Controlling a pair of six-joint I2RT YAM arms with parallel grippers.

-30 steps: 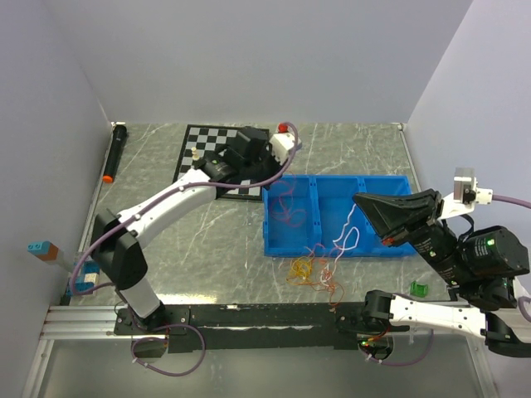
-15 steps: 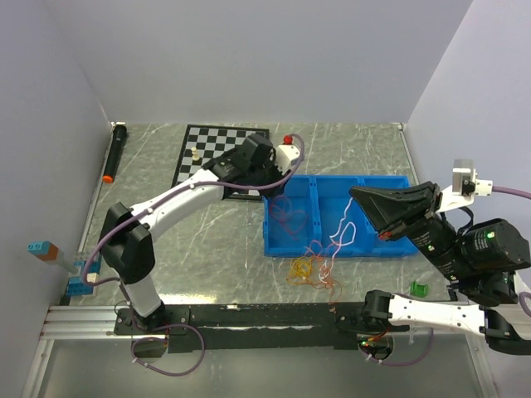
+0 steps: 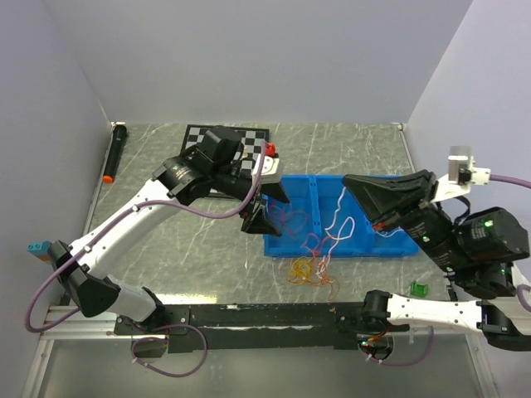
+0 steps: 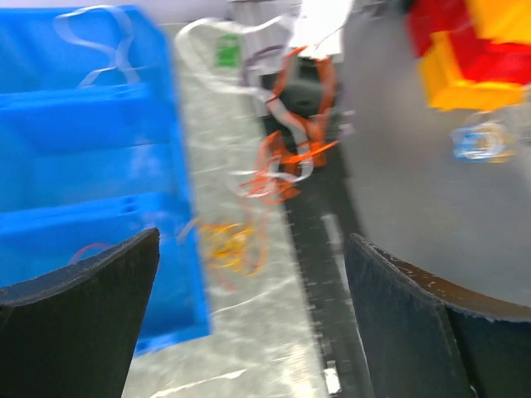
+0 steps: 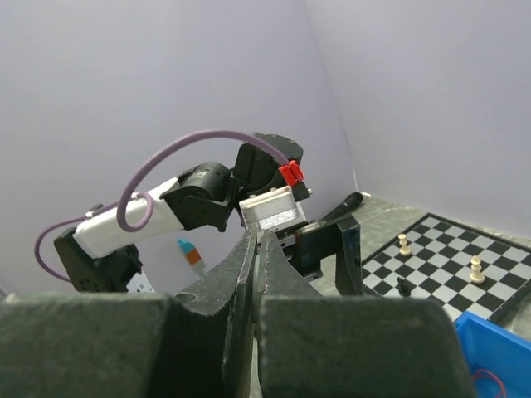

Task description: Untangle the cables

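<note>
The cables form a loose tangle: orange and yellow loops (image 3: 309, 269) lie on the table just in front of the blue tray (image 3: 390, 247). A red cable (image 3: 290, 220) rests in the tray's left compartment. A white cable (image 3: 336, 217) climbs from the tangle to my right gripper (image 3: 348, 182), which is shut on it above the tray. My left gripper (image 3: 265, 206) hangs open over the tray's left edge, holding nothing. Its blurred wrist view shows the orange tangle (image 4: 278, 166), yellow loops (image 4: 232, 245) and tray (image 4: 83, 166) beyond the open gripper (image 4: 249, 323). The right gripper (image 5: 255, 242) shows pressed shut.
A chessboard (image 3: 249, 133) with chess pieces (image 5: 475, 269) lies at the back, partly under the left arm (image 3: 166, 203). A black marker (image 3: 114, 153) lies at the far left. A small green block (image 3: 417, 288) sits near the right arm's base, and a blue-brown block (image 3: 41, 249) at the left wall.
My left gripper has gone from shut to wide open and swung up toward the tray's left edge. The right gripper has moved up and left, drawing the white cable higher.
</note>
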